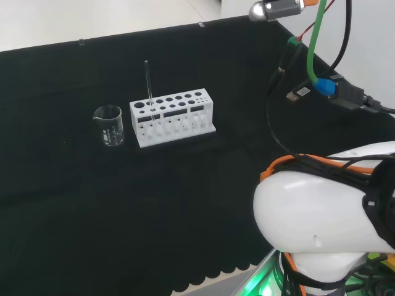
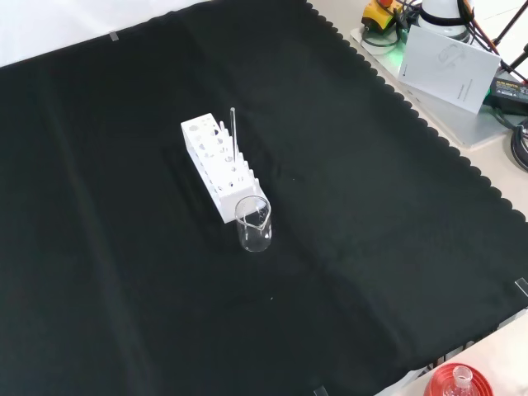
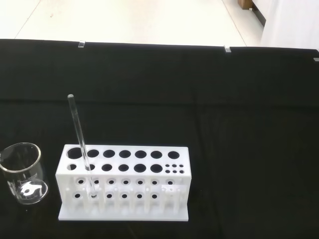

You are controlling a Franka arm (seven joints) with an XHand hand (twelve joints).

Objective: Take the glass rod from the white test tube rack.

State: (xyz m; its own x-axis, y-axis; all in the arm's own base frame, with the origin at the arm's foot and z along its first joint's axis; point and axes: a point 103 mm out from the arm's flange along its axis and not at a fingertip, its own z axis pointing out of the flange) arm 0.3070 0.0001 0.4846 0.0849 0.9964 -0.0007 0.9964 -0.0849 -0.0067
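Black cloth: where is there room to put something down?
Bare black cloth spreads wide on every side of the white test tube rack. The one crowded spot is the rack's end where the glass rod stands and the beaker sits close beside it.

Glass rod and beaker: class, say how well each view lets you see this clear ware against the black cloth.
Head view: the glass rod is a thin pale line. Front view: the beaker shows mainly by bright rim glints. Wrist view: both stand out clearest, beside the white test tube rack.
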